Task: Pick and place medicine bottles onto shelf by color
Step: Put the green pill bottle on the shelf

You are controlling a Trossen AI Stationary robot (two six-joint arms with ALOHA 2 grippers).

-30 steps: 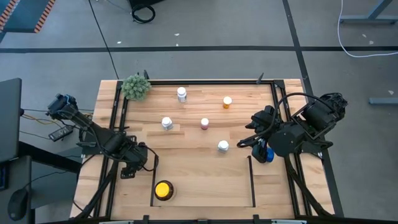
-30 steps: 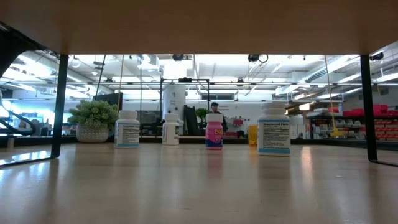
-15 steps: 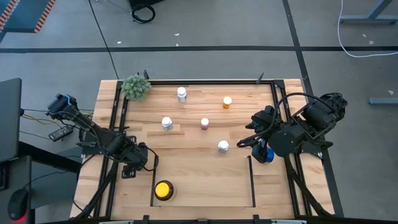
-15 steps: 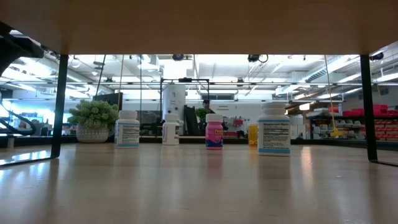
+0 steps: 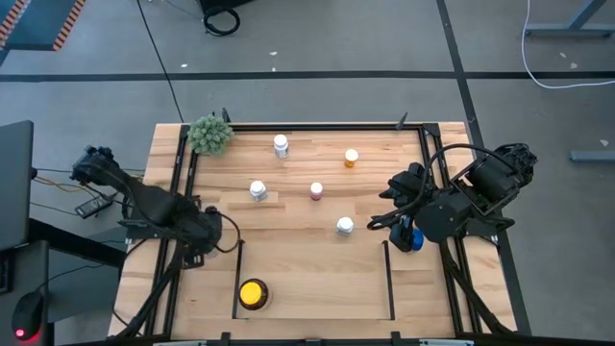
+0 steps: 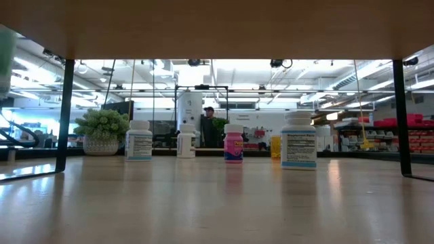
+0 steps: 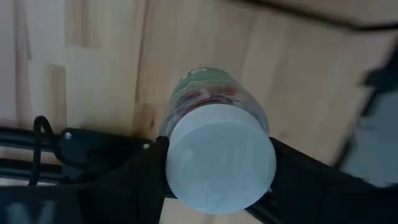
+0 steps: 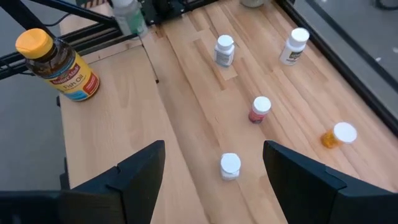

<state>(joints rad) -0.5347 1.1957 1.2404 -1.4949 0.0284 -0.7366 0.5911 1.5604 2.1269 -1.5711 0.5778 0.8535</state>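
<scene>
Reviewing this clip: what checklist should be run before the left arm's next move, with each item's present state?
1. Left tool gripping the white-capped bottle: ok, a finger on each side of its cap.
2. Room in the shelf: ok, only the amber bottle stands there, at its left end.
3. Right tool out of the way: ok, open and empty at the table's right side.
4. Colour of the held bottle: cannot tell for sure; looks greenish.
</scene>
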